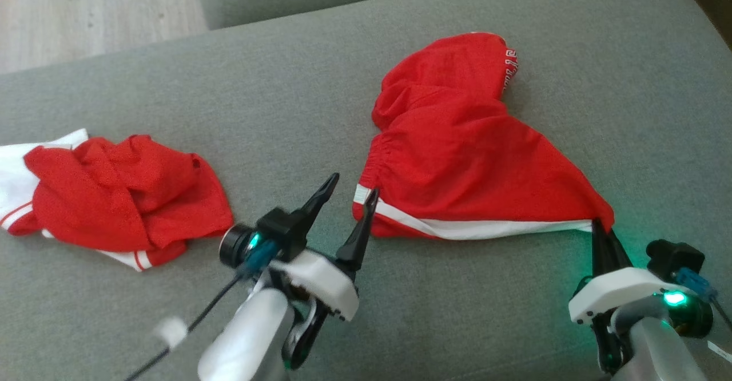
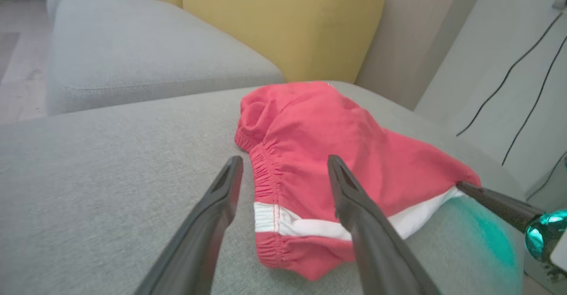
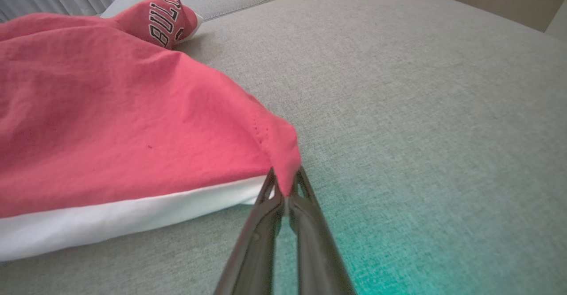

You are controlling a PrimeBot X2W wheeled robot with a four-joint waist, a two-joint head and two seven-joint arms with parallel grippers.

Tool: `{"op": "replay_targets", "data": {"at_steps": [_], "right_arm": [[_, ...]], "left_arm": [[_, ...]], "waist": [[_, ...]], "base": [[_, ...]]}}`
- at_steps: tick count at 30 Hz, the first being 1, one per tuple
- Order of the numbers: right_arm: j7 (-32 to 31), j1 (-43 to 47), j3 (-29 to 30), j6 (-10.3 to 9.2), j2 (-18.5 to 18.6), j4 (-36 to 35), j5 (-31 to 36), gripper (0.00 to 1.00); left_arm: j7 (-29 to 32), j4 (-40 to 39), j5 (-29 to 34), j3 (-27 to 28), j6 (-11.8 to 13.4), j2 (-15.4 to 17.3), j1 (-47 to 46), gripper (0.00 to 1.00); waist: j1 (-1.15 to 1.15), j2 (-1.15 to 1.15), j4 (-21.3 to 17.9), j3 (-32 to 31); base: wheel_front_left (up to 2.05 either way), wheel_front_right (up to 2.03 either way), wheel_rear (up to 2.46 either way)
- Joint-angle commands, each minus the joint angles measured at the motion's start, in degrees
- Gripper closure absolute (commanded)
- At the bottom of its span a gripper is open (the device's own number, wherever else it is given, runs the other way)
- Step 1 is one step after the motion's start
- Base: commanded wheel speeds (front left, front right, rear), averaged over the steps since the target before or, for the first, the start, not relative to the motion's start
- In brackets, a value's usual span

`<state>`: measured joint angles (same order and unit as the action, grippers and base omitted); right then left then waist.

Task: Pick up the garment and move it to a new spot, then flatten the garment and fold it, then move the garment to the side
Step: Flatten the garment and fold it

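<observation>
Clearly, the red shorts [image 1: 457, 158] lay rumpled on the sofa [image 1: 274, 95] at two o'clock. The right hand [image 1: 602, 227] was clamped on their five-o'clock corner; the left hand [image 1: 354, 185] gaped beside the waistband [image 1: 380, 158]. The cloth looked soft and light, best gripped at corners.

1. A grey sofa cushion [image 1: 143, 324] lay beneath the left pincer [image 1: 354, 183].
2. A yellow upholstered block [image 2: 283, 20] stood straight beyond it.
3. Pale wooden floor [image 1: 86, 15] ran far ahead, to its left.
</observation>
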<state>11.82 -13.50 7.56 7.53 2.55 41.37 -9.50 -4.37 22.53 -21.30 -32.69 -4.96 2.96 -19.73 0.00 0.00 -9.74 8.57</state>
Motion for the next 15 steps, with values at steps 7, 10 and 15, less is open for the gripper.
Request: {"op": "replay_targets", "data": {"at_steps": [7,10,15], "right_arm": [[-0.67,-2.88,-2.8,-0.04,0.32,-3.19,-0.09,1.0],[-0.71,-3.11,-3.41,-0.04,0.32,-3.5,-0.39,1.0],[-0.72,-3.31,-4.04,-0.04,0.32,-3.56,-0.73,1.0]], "left_arm": [[8.16,5.33,-0.58,-0.22,-0.29,0.15,-8.21,0.0],[10.28,7.93,-1.97,0.1,0.11,0.09,-9.42,0.0],[11.99,10.86,-3.0,-0.43,0.18,0.04,-11.01,0.0]], "waist": [[0.0,0.0,-1.84,2.14],[0.0,0.0,-2.35,2.68],[0.0,0.0,-2.86,3.16]], "base": [[0.0,0.0,0.0],[0.0,0.0,0.0],[0.0,0.0,0.0]]}}
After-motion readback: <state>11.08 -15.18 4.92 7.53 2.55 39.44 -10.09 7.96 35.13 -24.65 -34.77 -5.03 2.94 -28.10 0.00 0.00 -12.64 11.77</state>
